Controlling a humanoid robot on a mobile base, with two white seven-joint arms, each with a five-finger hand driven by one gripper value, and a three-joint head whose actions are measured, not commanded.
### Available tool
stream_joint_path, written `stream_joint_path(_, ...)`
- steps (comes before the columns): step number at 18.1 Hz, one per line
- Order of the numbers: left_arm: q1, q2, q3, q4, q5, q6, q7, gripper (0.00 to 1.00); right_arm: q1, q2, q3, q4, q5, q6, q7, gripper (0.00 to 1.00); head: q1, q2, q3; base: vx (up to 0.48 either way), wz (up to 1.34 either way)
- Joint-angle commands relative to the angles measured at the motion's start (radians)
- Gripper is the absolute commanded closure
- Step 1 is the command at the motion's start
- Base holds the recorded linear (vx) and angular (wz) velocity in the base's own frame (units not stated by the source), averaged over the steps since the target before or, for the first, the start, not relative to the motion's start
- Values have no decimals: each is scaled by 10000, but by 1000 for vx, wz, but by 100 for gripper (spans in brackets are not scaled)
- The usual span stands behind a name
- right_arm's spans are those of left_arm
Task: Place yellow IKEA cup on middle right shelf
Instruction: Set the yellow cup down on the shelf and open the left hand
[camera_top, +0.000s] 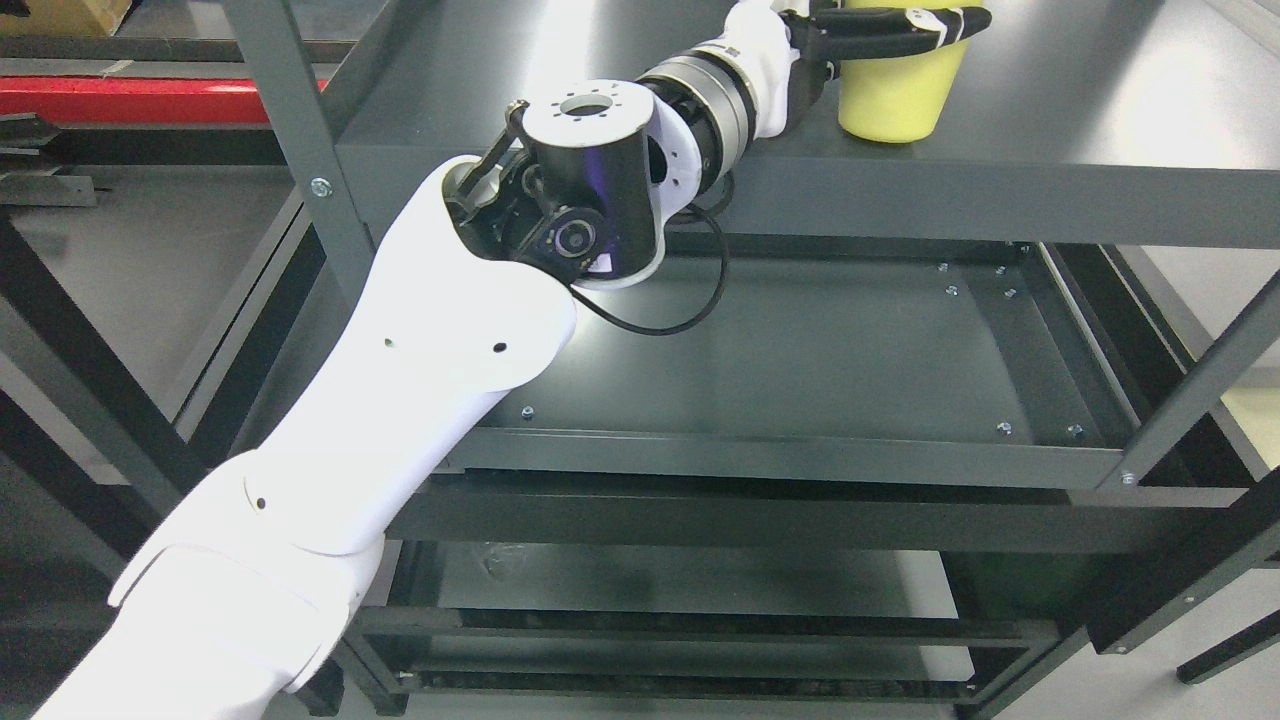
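Note:
The yellow cup (897, 98) stands upright on the dark grey upper shelf (1080, 110), toward its right, at the top edge of the head view. My left arm reaches up from the lower left and across this shelf. My left hand (884, 26) is at the cup, its black and white fingers (900, 20) open around the cup's upper part near the rim. The cup's base rests on the shelf. The rim and part of the hand are cut off by the picture's top edge. My right arm does not show.
Below lies another dark shelf (800, 350) with raised edges, and a lower one (700, 580) under it. Grey uprights stand at the left (300, 130) and right (1200, 390). A black cable (690, 300) loops under my forearm. A red bar (140, 98) lies far left.

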Motion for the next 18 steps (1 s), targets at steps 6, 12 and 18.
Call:
stream_joint_path(6, -29, 175, 1003, -598, -630, -10, -9, 1, 138, -175, 169, 1, -245, 5, 3, 1, 0, 0, 0, 0, 0)
stream_joint_path(12, -14, 175, 1618, -875, -615, -117, -25, 1, 138, -175, 169, 1, -245, 5, 3, 1, 0, 0, 0, 0, 0)
stream_joint_path(18, 123, 175, 2307, -1503, -569, -285, -1566, 1, 138, -175, 169, 1, -245, 5, 3, 1, 0, 0, 0, 0, 0)
